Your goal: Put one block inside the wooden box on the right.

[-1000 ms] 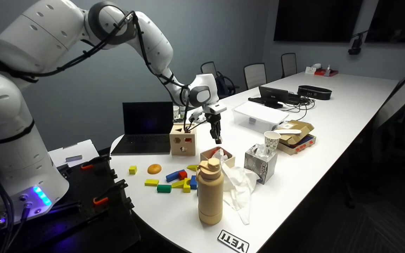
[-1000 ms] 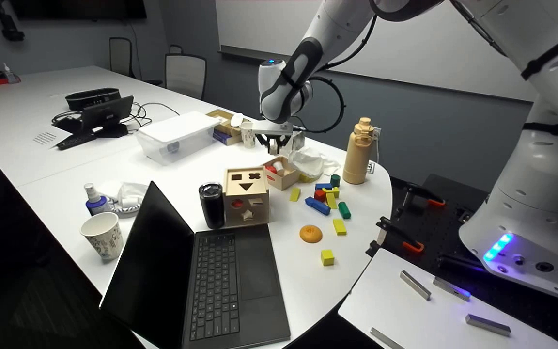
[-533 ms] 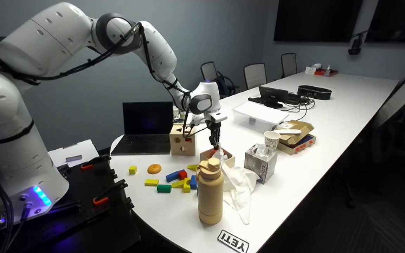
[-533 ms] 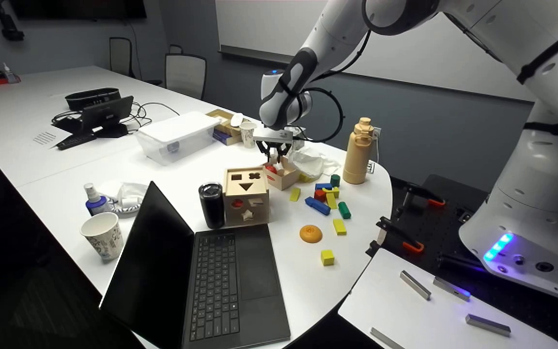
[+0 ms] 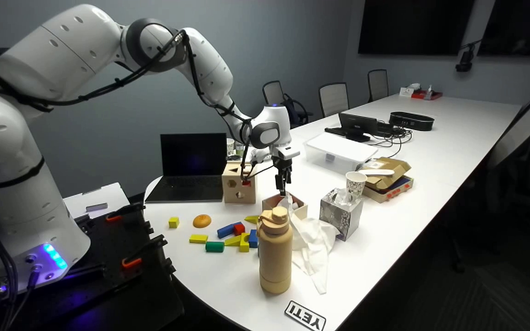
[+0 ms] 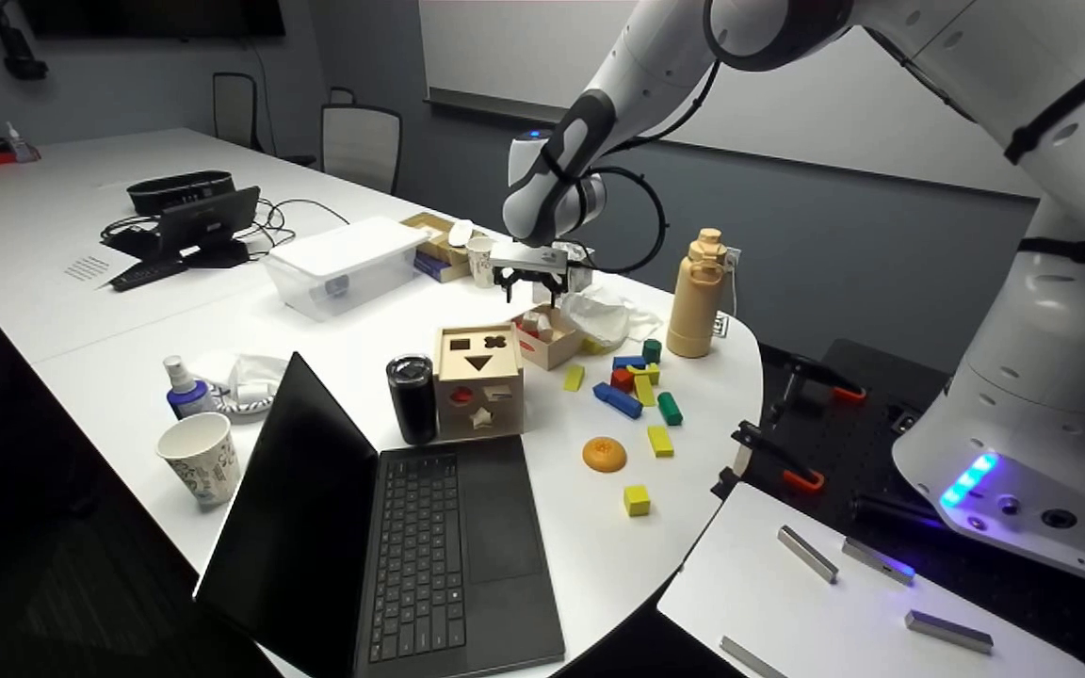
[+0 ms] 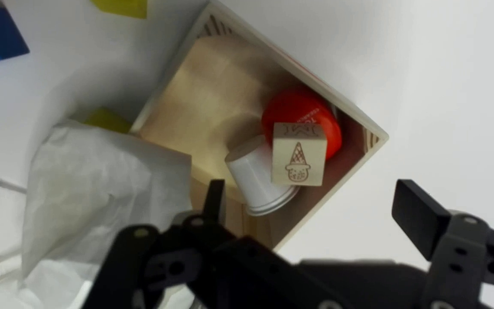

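Observation:
An open-topped wooden box [image 7: 332,92] [image 6: 547,354] stands right of a light-wood cube with shaped holes [image 6: 478,403] in both exterior views. Inside it, a pale wooden block [image 7: 298,165] printed with an ice cream cone lies against a red round piece [image 7: 287,105] and a white cup [image 7: 253,178]. Just over the box, my gripper [image 7: 310,199] [image 6: 531,299] is open, with its jaws wide apart and nothing held. One finger [image 7: 216,199] is above the box interior; the other finger [image 7: 420,219] is over the bare table beyond the rim.
Crumpled tissue [image 7: 105,180] overlaps one side of the box. A patterned tissue box [image 5: 341,214] and a tan bottle [image 5: 275,253] stand close by. Several coloured blocks lie nearby, such as a blue one [image 6: 618,400]. A black tumbler [image 6: 413,400] and a laptop [image 6: 467,556] flank the cube.
My gripper has come down over the open wooden box and opened. The pale block has left the jaws and now lies among the things in that box.

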### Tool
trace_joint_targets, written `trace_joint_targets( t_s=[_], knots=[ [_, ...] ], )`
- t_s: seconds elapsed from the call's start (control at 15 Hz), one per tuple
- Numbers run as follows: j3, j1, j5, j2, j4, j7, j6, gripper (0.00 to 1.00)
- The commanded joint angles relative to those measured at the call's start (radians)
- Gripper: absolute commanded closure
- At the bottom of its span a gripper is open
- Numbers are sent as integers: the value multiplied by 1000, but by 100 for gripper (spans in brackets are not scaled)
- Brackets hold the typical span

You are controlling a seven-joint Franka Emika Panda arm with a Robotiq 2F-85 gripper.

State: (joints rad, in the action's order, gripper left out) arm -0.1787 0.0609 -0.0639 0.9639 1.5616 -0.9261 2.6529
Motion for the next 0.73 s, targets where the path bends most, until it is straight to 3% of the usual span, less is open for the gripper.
trace_joint_targets(
  t_s=[0.0, 0.67],
  knots=[
    [-2, 11, -13, -62, 24, 31, -8, 0],
    [15, 24, -10, -238, 136, 116, 13, 0]
  ],
)
